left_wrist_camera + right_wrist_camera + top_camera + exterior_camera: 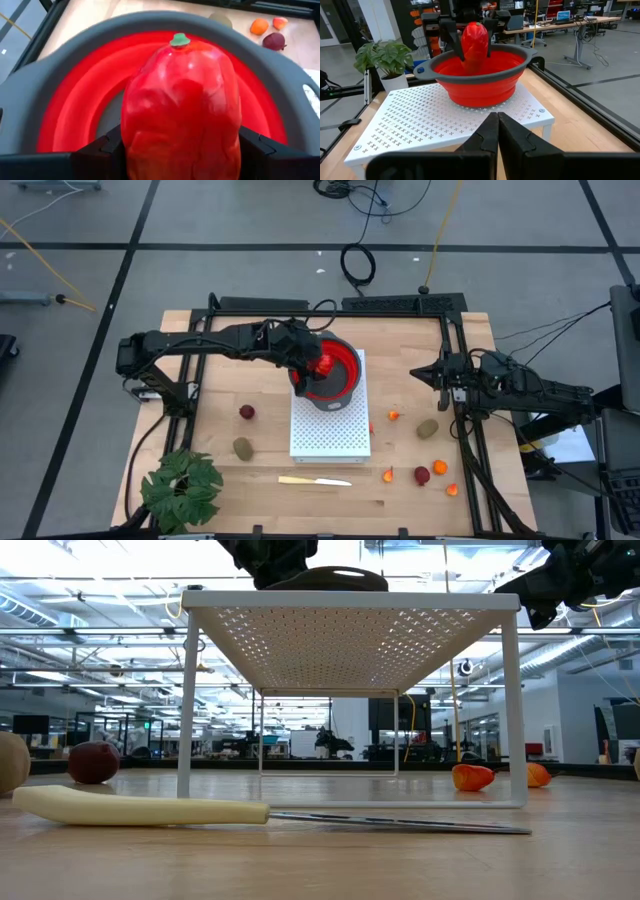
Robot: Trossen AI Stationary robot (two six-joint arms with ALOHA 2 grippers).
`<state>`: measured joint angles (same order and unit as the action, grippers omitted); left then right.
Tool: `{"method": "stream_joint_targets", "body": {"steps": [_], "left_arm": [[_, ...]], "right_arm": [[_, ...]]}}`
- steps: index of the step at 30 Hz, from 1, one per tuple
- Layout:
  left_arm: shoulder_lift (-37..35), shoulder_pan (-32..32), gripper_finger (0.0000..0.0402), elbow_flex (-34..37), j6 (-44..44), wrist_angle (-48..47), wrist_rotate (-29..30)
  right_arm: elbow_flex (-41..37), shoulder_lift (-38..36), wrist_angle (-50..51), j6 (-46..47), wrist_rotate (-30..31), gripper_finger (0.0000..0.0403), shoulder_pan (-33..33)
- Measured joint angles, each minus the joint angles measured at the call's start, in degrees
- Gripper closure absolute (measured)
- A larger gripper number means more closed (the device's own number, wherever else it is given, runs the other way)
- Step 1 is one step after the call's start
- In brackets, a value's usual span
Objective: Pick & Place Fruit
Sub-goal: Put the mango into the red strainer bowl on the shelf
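Two dark arms reach over the wooden counter [210,330] in the high view. At the near left corner sits a green leafy plant [181,487]. Right of it, on the bare wood, lie an olive-brown oval [242,447] and, farther back, a dark red ball [246,412]. A pale yellow knife [314,480] lies near the front edge, before a white perforated rack [330,442].

On the rack's rear part stands a red bowl with a grey rim [350,365]. The left hand [318,363] hangs over this bowl, its fingers [448,31] clamped on either side of the red-orange oblong fruit [474,39], which stands upright with its green stem tip upward, its lower end inside the bowl's rim. Whether the fruit touches the bowl's bottom cannot be told. In the left wrist view the fruit [182,110] fills the middle of the frame against the bowl's red inside.

Right of the rack, small pieces are scattered: a tiny orange bit [393,416], another olive-brown oval [428,427], an orange bit [388,474] nearer the front, a second dark red ball [422,475], and two more orange bits [440,466] [452,489].

The right hand [418,374] waits above the counter's right side, well apart from the bowl, pointing toward it, its fingers [492,131] pressed together with nothing between them.
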<state>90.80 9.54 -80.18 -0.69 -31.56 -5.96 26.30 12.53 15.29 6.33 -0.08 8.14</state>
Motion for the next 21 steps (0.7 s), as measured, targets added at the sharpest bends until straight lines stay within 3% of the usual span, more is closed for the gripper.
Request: {"method": "stream_joint_targets", "body": {"steps": [21], "left_arm": [[-0.02, 0.00, 0.0167, 0.00, -1.22, -0.10, -0.07]], "right_arm": [[0.00, 0.00, -0.02, 0.02, 0.00, 0.0399, 0.00]]}}
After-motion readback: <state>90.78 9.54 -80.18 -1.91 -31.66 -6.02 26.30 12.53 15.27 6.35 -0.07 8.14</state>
